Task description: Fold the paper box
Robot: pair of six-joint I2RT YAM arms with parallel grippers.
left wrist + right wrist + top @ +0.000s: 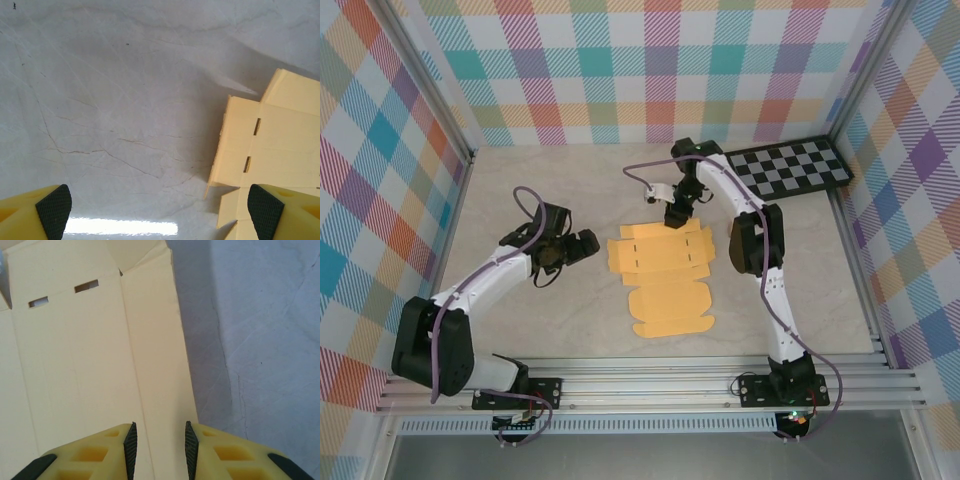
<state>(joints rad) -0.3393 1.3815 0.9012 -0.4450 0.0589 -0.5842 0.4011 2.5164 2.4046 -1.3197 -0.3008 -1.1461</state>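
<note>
Paper box (660,275) lies as a flat sheet mid-counter (830,280). Left claw (584,244), on a low bent arm, sits just beside the sheet's left edge, spread wide and empty. Right claw (675,217) points down at the sheet's far edge, narrowed to a slim gap; grip cannot be told.

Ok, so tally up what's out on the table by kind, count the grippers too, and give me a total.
Flat, unfolded paper box: 1
Black-and-grey checkerboard: 1
Grippers: 2, the left gripper and the right gripper
Total: 4
</note>
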